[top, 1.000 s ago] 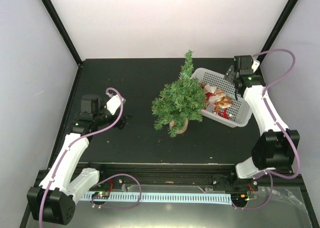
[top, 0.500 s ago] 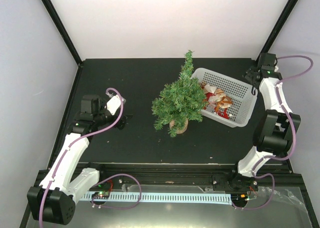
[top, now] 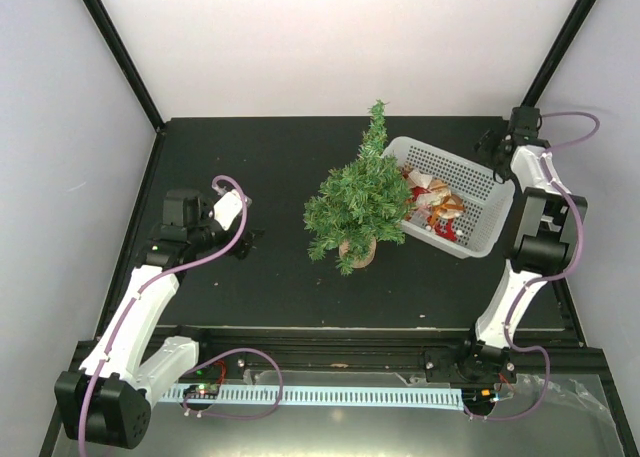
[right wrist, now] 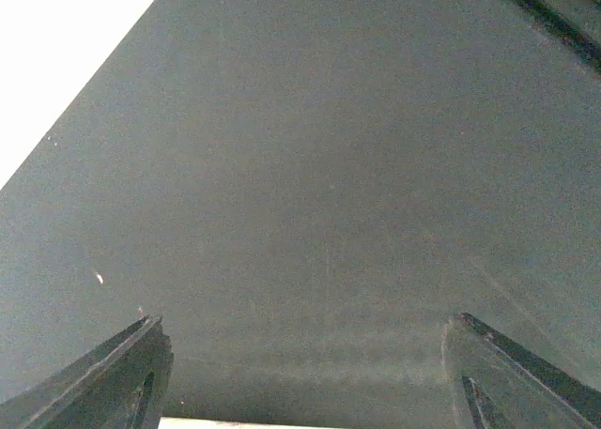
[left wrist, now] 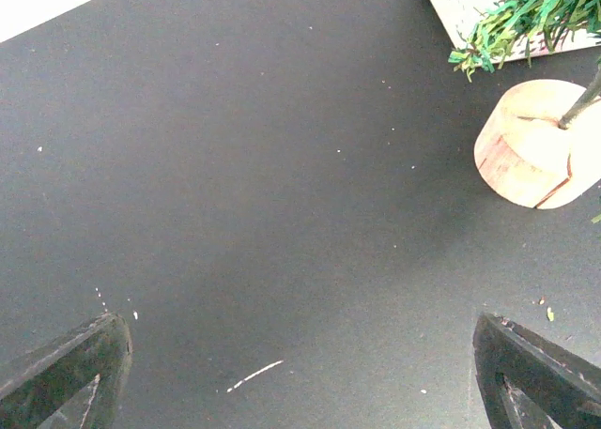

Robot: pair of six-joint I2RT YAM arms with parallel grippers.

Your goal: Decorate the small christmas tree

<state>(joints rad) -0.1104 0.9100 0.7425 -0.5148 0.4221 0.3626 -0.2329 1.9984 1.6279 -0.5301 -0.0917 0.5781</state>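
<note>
Seen from above, the right arm has swung off the white basket [top: 470, 177] to the worktop's [top: 260, 167] far right corner, its right claw [top: 492, 142] just beside the basket's far end; the left claw [top: 246, 239] has not shifted. The small christmas tree [top: 358, 202] stands upright mid-worktop, its branches overlapping the basket's left rim, and ornaments [top: 435, 202] lie inside the basket. Left wrist view: the left claw [left wrist: 300, 354] is released, its fingers wide apart over bare worktop, with the tree's wooden base [left wrist: 531, 145] at upper right. Right wrist view: the right claw [right wrist: 305, 354] is likewise released, with only dark worktop between its fingers.

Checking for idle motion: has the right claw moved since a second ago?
Yes. The right claw moved right, from above the white perforated plastic basket's far-right rim to beyond it, near the black table's far-right corner.
</note>
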